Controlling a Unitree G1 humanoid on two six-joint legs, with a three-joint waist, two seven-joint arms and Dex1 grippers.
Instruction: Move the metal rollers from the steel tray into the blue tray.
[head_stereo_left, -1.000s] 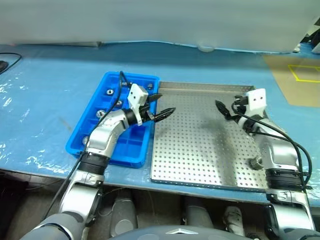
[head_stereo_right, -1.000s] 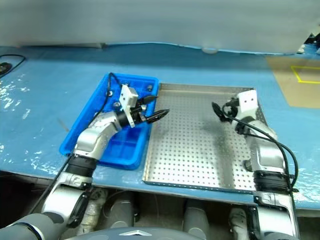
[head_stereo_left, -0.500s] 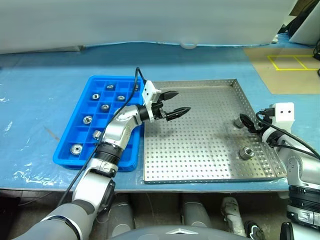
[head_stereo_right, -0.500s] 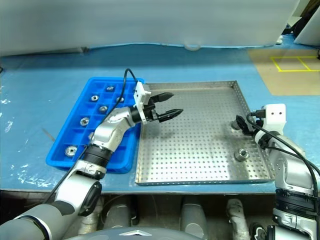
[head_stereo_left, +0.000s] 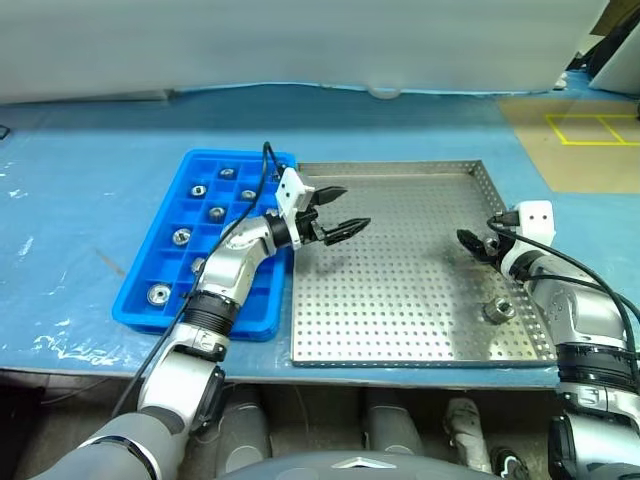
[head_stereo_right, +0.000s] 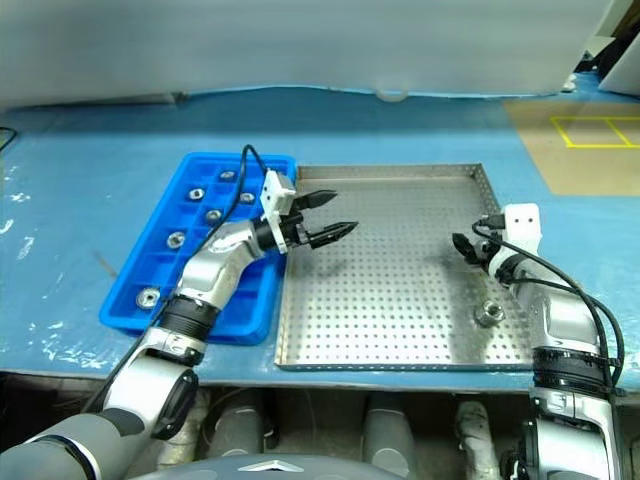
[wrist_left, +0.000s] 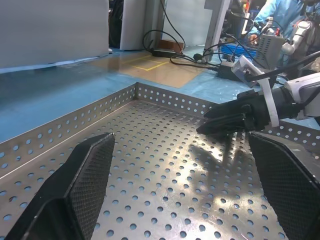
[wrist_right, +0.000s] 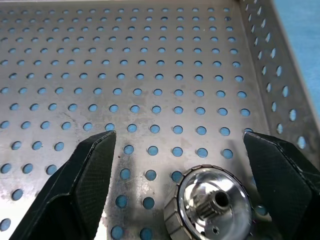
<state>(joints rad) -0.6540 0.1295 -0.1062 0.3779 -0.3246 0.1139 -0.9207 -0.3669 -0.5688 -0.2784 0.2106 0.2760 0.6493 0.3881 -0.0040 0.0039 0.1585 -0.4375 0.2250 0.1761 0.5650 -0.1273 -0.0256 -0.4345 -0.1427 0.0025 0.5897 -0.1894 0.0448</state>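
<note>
While two rollers are left lying in the steel tray (head_stereo_left: 400, 340), the right pincer (wrist_right: 175, 165) is held wide just over one, seemingly for a grasp. Other rollers are already set in the blue tray (head_stereo_left: 150, 320); the left pincer (head_stereo_left: 338, 210) is held wide, empty.

A workshop bench (head_stereo_left: 80, 200) — blue-covered, with cables (wrist_left: 170, 42) and floor tape (head_stereo_left: 590, 128).
</note>
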